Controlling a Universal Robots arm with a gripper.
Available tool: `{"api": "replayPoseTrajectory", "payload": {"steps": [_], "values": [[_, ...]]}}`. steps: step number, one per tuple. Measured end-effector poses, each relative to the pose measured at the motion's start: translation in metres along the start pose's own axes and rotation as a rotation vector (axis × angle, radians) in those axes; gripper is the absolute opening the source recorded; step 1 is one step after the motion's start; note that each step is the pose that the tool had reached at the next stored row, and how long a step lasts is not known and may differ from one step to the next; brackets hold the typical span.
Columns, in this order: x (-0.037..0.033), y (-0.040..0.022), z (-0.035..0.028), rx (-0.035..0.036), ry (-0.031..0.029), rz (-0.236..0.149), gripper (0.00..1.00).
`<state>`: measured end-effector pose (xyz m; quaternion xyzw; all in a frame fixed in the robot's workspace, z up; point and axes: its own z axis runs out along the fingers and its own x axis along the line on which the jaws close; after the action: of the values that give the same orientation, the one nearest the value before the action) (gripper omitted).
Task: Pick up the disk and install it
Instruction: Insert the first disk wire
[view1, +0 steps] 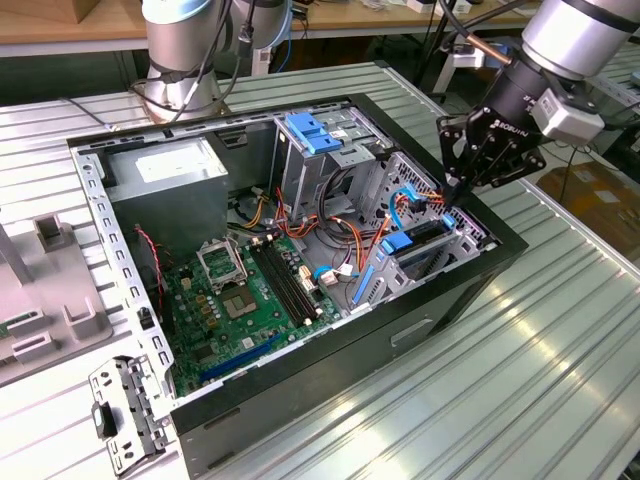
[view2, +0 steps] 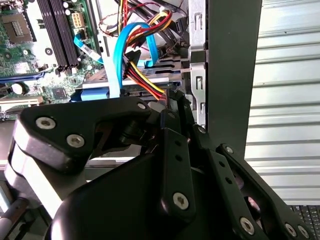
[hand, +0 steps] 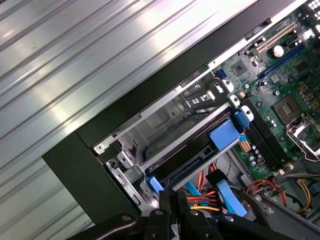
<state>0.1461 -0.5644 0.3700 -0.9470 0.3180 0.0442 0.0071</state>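
The disk (view1: 424, 234) stands on edge in a slot of the metal drive cage (view1: 440, 205) at the corner of the open computer case on the exterior view's right. Its light-blue side rails (hand: 223, 134) show at the slot's mouth. In the first wrist view the disk's dark edge (hand: 192, 162) runs between two blue rail ends. My gripper (view1: 452, 190) hangs just above the cage with its fingers (view2: 169, 107) nearly shut, most likely on something thin. The fingertips are right by the bundle of orange, red and blue cables (view2: 142, 75) over the disk.
The black case (view1: 480, 275) holds a green motherboard (view1: 240, 300), a grey power-supply box (view1: 170, 175) and a second cage topped by a blue bracket (view1: 312, 130). A loose metal bracket (view1: 125, 410) lies outside on the ribbed metal table (view1: 520, 380). Another arm's base (view1: 180, 60) stands behind.
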Motion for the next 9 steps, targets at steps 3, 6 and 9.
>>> {"api": "replayPoseTrajectory", "payload": {"steps": [3, 6, 9], "values": [[-0.0021, 0.0016, 0.0002, 0.0, 0.0, 0.0, 0.17], [-0.0044, 0.0033, 0.0006, 0.0, 0.0, 0.0, 0.17], [-0.0074, 0.0057, 0.0014, 0.0, 0.0, 0.0, 0.17]]}}
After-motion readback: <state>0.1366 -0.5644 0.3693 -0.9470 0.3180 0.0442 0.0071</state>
